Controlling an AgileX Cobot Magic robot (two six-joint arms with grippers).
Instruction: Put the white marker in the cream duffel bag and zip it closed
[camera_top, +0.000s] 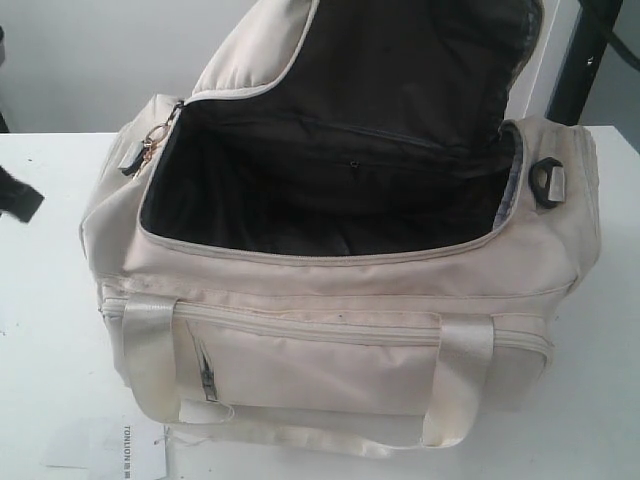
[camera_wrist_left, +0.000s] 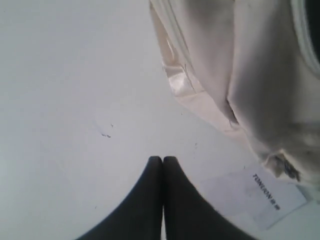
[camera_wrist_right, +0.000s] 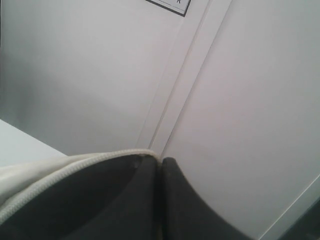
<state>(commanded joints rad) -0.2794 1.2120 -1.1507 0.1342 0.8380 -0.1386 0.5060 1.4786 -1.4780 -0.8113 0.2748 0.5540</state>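
Note:
The cream duffel bag (camera_top: 330, 330) stands on the white table (camera_top: 50, 300) with its top wide open, showing a dark lining. Its curved flap (camera_top: 400, 60) is lifted up at the back. My right gripper (camera_wrist_right: 160, 160) is shut on the flap's zipper edge (camera_wrist_right: 75, 165), high above the bag and in front of a wall. My left gripper (camera_wrist_left: 163, 159) is shut with nothing in it, hovering over bare table beside the bag's end (camera_wrist_left: 260, 75). A dark piece of the left arm (camera_top: 15, 195) shows at the left edge. The white marker is out of view.
A printed white paper sheet (camera_wrist_left: 260, 195) lies on the table by the bag's front left corner (camera_top: 130, 450). Zip pulls (camera_top: 150, 145) hang at the bag's left end. A grey buckle (camera_top: 548, 182) sits at its right end, with a black post (camera_top: 590, 50) behind.

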